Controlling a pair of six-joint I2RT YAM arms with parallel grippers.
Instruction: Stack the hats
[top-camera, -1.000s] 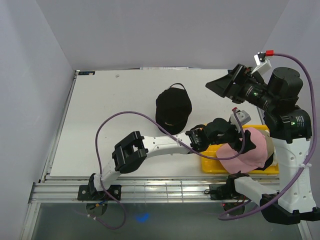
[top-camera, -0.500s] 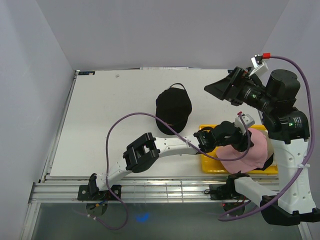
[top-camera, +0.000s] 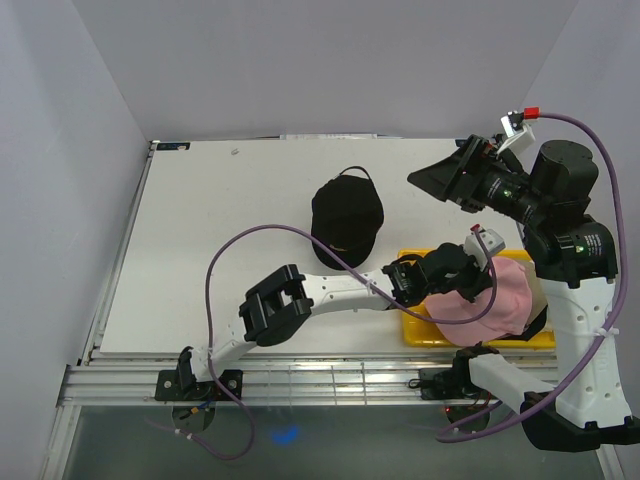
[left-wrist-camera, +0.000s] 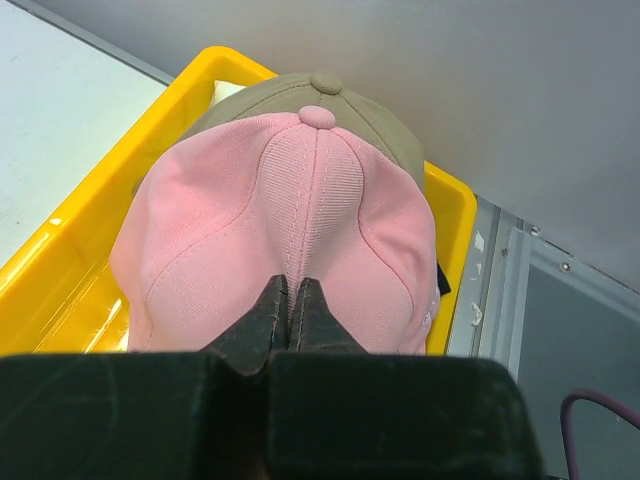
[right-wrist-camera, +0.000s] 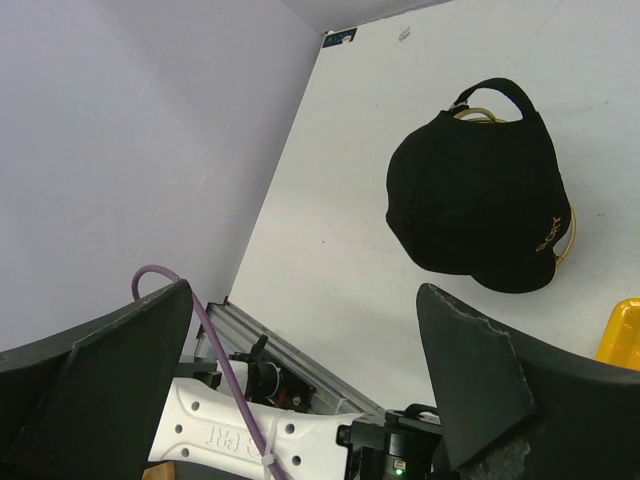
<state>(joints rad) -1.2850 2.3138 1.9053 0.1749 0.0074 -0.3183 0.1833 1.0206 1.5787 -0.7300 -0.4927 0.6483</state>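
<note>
While the left gripper (left-wrist-camera: 290, 297) rests on the crown of the pink fabric baseball cap (left-wrist-camera: 320, 190), its two black fingers are pressed fully together. A narrow raised fold of the pink cloth runs from the fingertips up toward the top button, so the jaws seem to pinch this fold between them.

In the top view the pink cap lies in the yellow plastic tray (top-camera: 415, 328) at about 4 o'clock on the white table (top-camera: 200, 240). It sits over a tan fabric baseball cap (left-wrist-camera: 372, 112), and only the tan crown and its button show behind it at 12 o'clock in the left wrist view.

At about 10 o'clock from the tray, well apart from it, the black fabric baseball cap (top-camera: 347, 213) lies near the middle of the table. Its curved brim points toward 6 o'clock.

As for the right gripper (right-wrist-camera: 300, 290), it hangs in the air at 12 o'clock from the tray. Its fingers are spread as wide as they go, and it holds and touches nothing.
</note>
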